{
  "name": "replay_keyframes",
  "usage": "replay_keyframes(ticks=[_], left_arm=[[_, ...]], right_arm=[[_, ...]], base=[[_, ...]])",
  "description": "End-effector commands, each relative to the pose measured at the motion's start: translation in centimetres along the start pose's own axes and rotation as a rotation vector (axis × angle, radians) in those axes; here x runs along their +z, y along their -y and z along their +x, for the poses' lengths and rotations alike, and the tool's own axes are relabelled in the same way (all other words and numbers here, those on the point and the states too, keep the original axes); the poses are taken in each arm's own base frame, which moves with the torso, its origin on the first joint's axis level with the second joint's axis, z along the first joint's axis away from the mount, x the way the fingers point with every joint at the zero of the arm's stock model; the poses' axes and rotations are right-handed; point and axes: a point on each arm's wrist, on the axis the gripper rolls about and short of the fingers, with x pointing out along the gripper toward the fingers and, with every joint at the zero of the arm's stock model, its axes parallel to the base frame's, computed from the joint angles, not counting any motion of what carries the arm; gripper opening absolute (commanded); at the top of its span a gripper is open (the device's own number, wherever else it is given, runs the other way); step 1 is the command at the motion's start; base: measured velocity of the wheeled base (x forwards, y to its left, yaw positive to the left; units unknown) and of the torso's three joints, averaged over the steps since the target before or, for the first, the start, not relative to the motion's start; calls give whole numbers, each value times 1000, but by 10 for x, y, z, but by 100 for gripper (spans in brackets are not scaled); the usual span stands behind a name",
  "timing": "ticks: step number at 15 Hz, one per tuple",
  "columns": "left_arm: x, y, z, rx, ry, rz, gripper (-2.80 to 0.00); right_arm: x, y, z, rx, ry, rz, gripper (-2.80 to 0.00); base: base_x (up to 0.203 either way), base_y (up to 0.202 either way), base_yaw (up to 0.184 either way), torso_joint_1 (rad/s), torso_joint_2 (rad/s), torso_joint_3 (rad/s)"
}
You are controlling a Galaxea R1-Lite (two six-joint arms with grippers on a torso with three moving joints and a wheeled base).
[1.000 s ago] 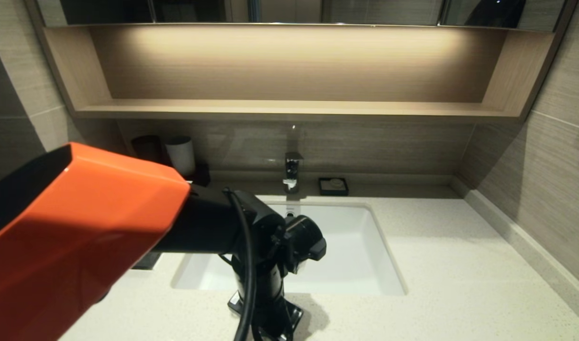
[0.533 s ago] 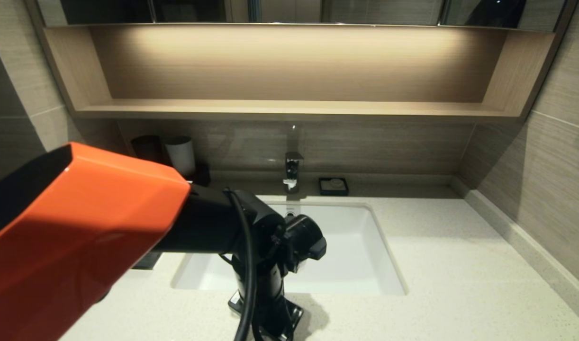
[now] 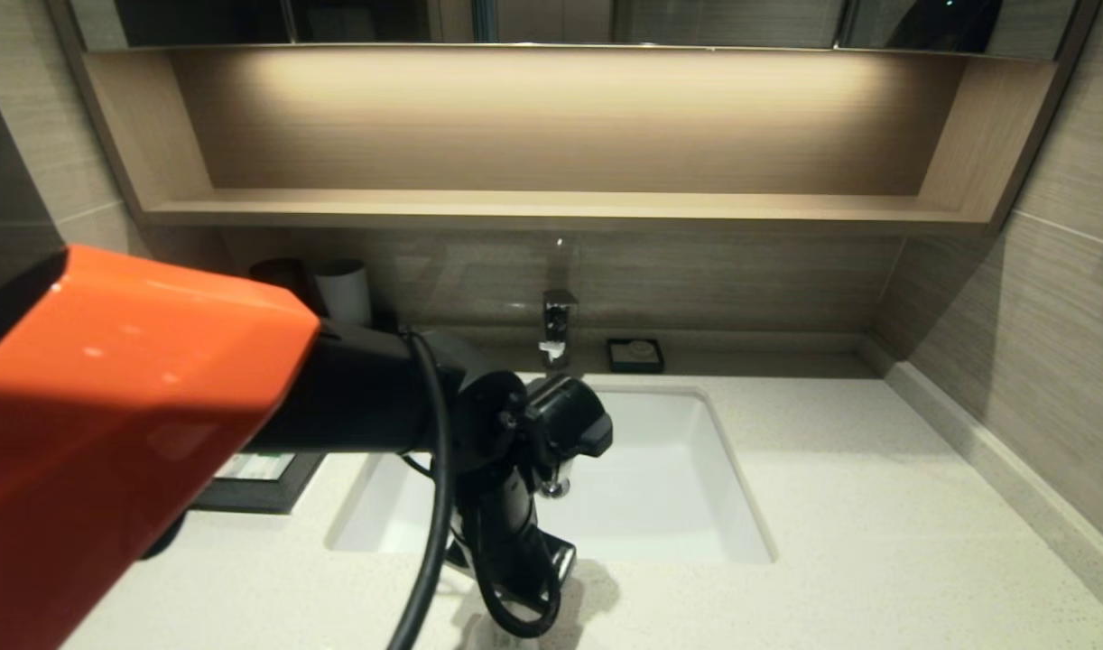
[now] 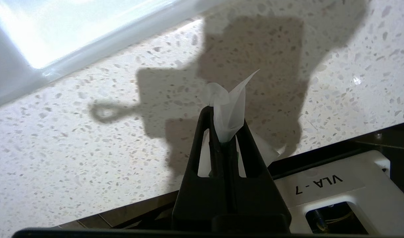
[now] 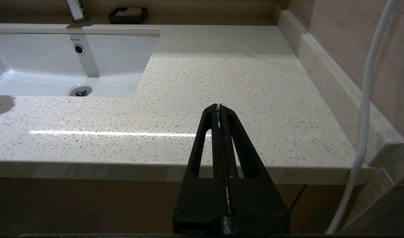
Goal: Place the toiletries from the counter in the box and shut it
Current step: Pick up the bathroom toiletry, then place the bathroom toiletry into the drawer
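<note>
Left hand [image 4: 226,132] clamped on a packet [image 4: 227,109], the crumpled wrapper end sticking out past the fingertips, hanging just above the near strip of the bench [image 4: 73,138], close to the sink [image 3: 660,478] rim. Seemingly mid-carry: packet lifted, not yet boxed. To the left, a corner of the box [image 3: 263,478] peeking out from under the orange arm, mostly hidden; impossible to tell whether the drawer stands open or what already lies inside. No other packets visible anywhere on the bench, though much of the left side is blocked by the arm. Probably left to do: carrying this packet over to the box, dropping it in, shutting the drawer, plus any packets hidden from sight. Right hand [image 5: 221,109] parked off the near right bench edge, fingers together and empty. At the far wall, tap [image 3: 559,329] and soap dish [image 3: 635,355], untouched.
</note>
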Motion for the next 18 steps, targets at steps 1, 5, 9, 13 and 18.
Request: replay_keyframes(ticks=[1,5,9,13,18], left_arm=[[4,-18,-20,20,61,-51,-280],[18,-70,-32,85,122,-195,-280],[31,-118,-44,115,181,-327,-280],[35,-147,-55,217,242,-411,-280],[40,-185,-68,267,296,-499,-280]], right_arm=[[0,0,0,1,-2,0,-280],[0,0,0,0,-2,0,-280],[0,0,0,1,-2,0,-280],[0,0,0,1,-1,0,-280],[0,0,0,1,-2,0,-280]], base=[[0,0,0,0,0,0],[0,0,0,0,0,0],[0,0,0,0,0,0],[0,0,0,0,0,0],[0,0,0,0,0,0]])
